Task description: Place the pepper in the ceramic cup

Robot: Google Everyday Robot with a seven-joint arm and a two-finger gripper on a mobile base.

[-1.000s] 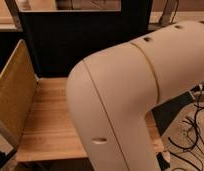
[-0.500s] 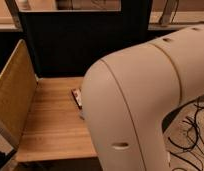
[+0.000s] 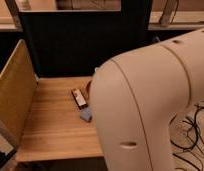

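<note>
1. Wooden desk (image 3: 50, 125) stands before a dark back panel (image 3: 80, 45), with a tan board (image 3: 12, 95) along its left side; cables (image 3: 192, 132) lie on the floor at the right.
2. On the desk I see a flat red-and-white packet (image 3: 79, 97), a small blue block (image 3: 86, 115) just beside it, and the edge of an orange plate (image 3: 89, 90) near the arm.
3. A big white arm (image 3: 150, 105) covers the right half of the view. The claw is not visible; it is clenched, and whether it holds anything I cannot tell.
4. The pepper and the cup are not visible; they may be hidden behind the arm.
5. Risk: the arm blocks the view, so a reach could miss the pepper.
6. Risk: the packet is also dark red, so it could be taken by mistake.
7. Risk: a wide arm swing could push the block or packet off the desk.
</note>
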